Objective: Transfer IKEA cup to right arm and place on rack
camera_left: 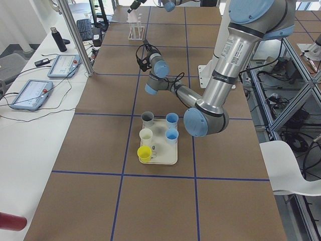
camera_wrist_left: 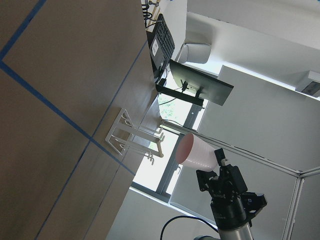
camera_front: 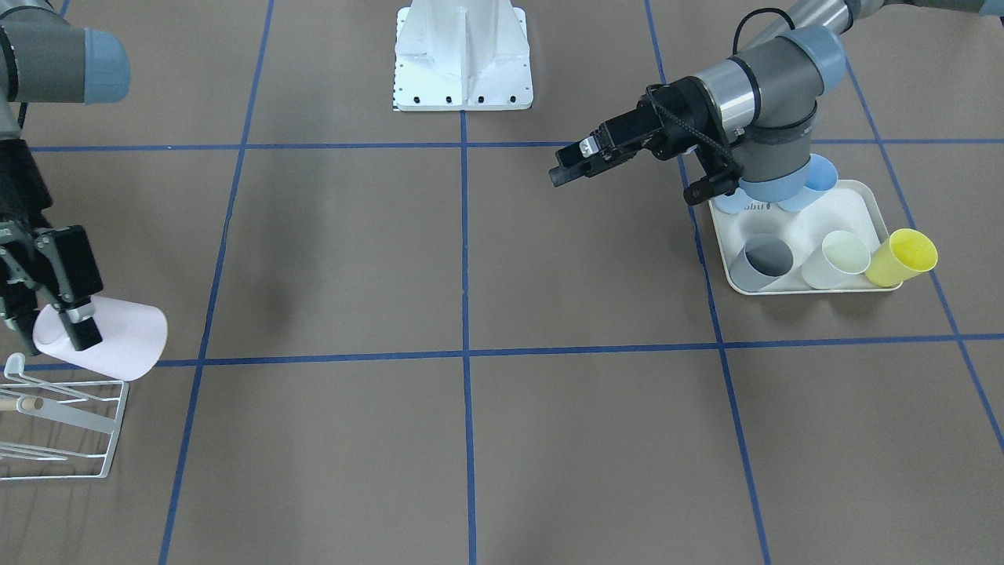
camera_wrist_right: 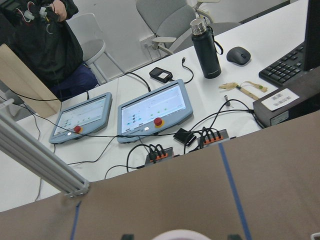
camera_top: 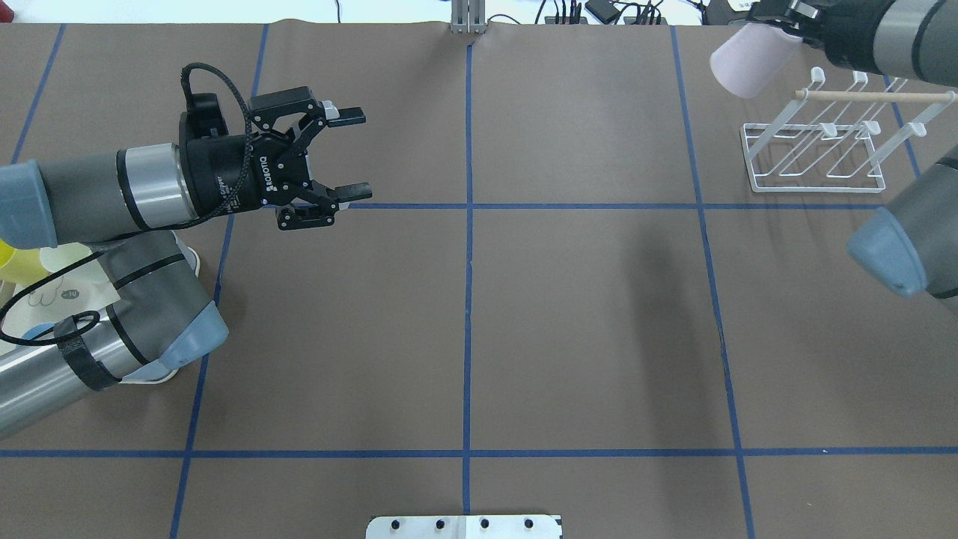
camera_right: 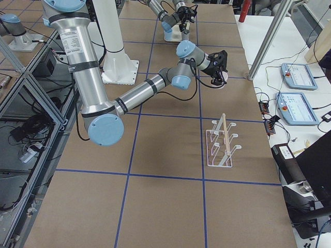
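Aloft, cup [camera_front: 118, 339] in right end effector [camera_front: 56, 337]

Matt plastic cup [camera_front: 125, 339], white wire rack [camera_top: 827, 131], wooden rod [camera_top: 876, 95].

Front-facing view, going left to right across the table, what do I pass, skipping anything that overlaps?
pink cup → robot base → left gripper → grey cup → white cup → yellow cup
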Robot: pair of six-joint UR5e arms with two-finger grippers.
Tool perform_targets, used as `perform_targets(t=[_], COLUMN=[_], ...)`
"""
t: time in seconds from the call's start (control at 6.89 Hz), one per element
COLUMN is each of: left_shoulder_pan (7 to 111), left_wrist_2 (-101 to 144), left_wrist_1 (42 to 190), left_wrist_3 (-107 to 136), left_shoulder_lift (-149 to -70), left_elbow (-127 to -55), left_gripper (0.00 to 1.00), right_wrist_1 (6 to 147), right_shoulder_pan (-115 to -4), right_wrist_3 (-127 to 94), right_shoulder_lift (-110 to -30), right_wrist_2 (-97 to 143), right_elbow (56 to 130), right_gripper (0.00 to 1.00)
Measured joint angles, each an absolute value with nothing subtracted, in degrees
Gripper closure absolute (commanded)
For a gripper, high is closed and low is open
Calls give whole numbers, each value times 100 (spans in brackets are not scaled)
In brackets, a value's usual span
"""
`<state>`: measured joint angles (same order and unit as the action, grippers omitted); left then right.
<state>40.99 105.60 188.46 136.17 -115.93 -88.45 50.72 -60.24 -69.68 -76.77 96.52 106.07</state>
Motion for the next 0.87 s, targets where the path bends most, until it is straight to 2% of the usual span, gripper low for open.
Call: perform_targets(t=[0.44,0.87], left_shoulder_pan=[4104,4104], left_wrist_2=[10556,10548], left_wrist_1=[18831,18834], left_wrist_3=[13617,13619], left_shoulder_lift=[-11582,-11514], left_elbow=[-8847,-8865], left_gripper=[0,0], right_wrist_1=[5043,5037], right_shoulder_pan=[-6131,-6120], right_wrist_3=[-5754,-5641], right_shoulder_lift=[-8550,-8700], right_wrist_2=[9231,9217], right_elbow=[10688,10600], right_gripper=[100,100])
